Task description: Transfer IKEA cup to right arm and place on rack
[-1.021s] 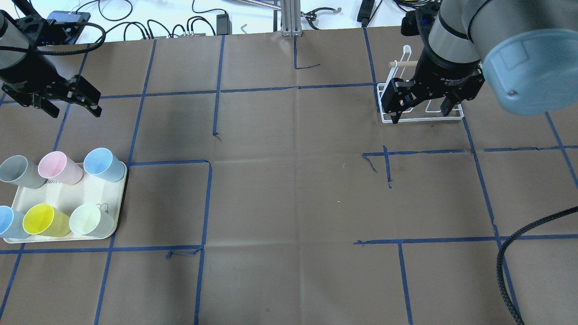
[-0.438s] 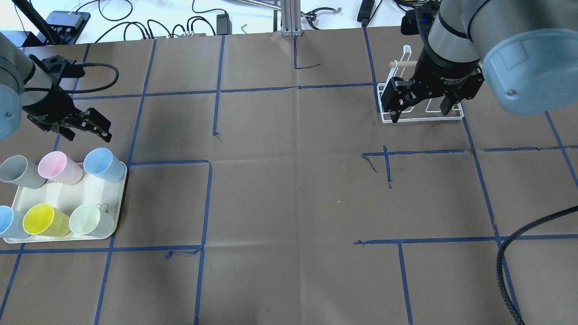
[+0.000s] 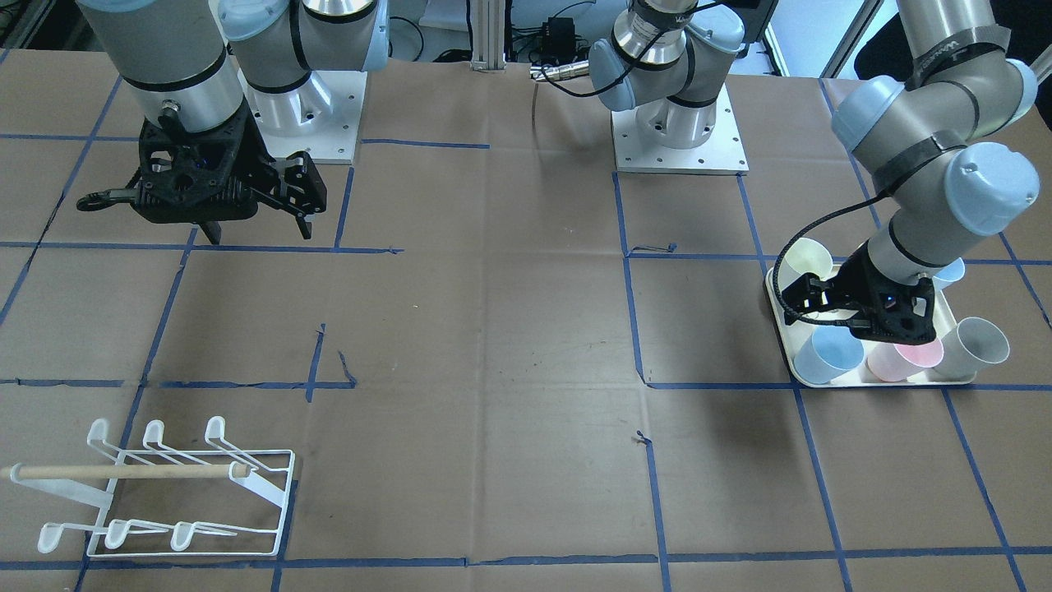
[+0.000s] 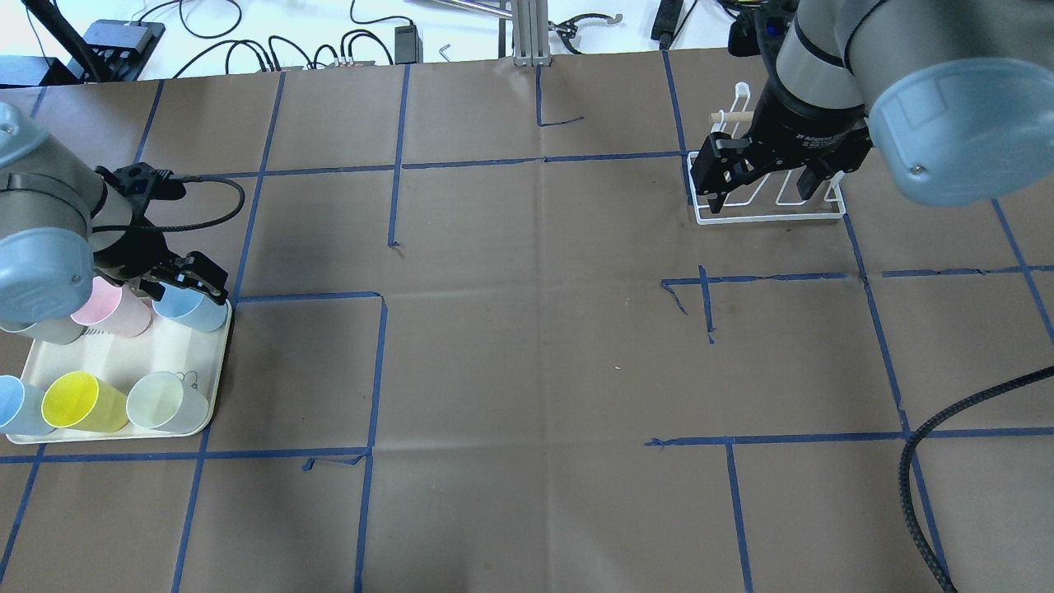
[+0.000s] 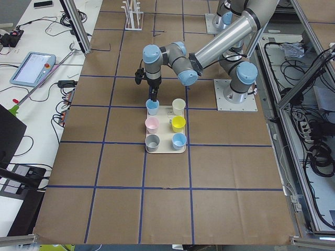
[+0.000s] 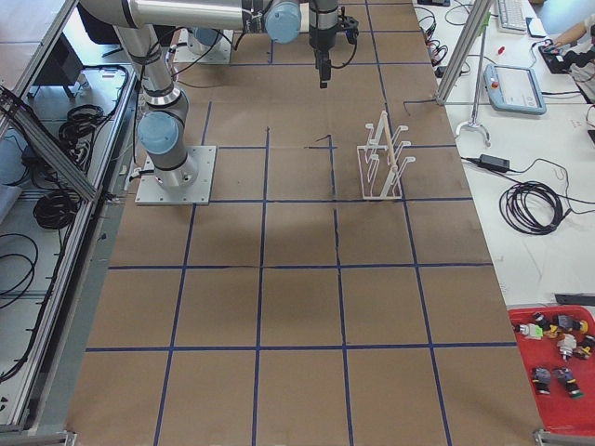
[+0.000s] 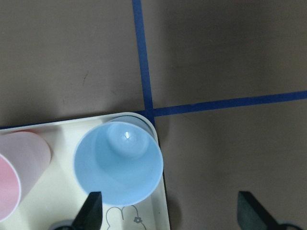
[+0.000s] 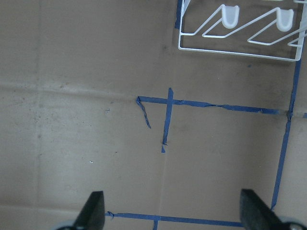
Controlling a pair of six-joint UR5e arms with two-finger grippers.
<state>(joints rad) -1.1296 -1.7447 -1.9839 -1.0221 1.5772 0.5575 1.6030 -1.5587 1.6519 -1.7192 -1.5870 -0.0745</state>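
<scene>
Several plastic cups stand on a cream tray (image 4: 123, 362) at the table's left. My left gripper (image 4: 177, 284) is open and hovers just above the light blue cup (image 4: 193, 309) at the tray's far right corner. In the left wrist view this cup (image 7: 117, 163) lies between and ahead of the spread fingertips (image 7: 93, 211), empty inside. My right gripper (image 4: 762, 189) is open and empty, above bare table on the near side of the white wire rack (image 4: 774, 216) with its wooden dowel (image 3: 123, 472). The rack's prongs (image 8: 229, 14) are empty.
A pink cup (image 4: 115, 309), a grey cup (image 4: 45, 329), a yellow cup (image 4: 78, 402), a pale green cup (image 4: 165, 401) and a second blue cup (image 4: 16, 405) share the tray. Cables and electronics lie beyond the far edge (image 4: 370, 41). Blue tape lines grid the brown table.
My left arm has come down over the tray's light blue cup. My right gripper has shifted slightly toward the far edge, still open.
</scene>
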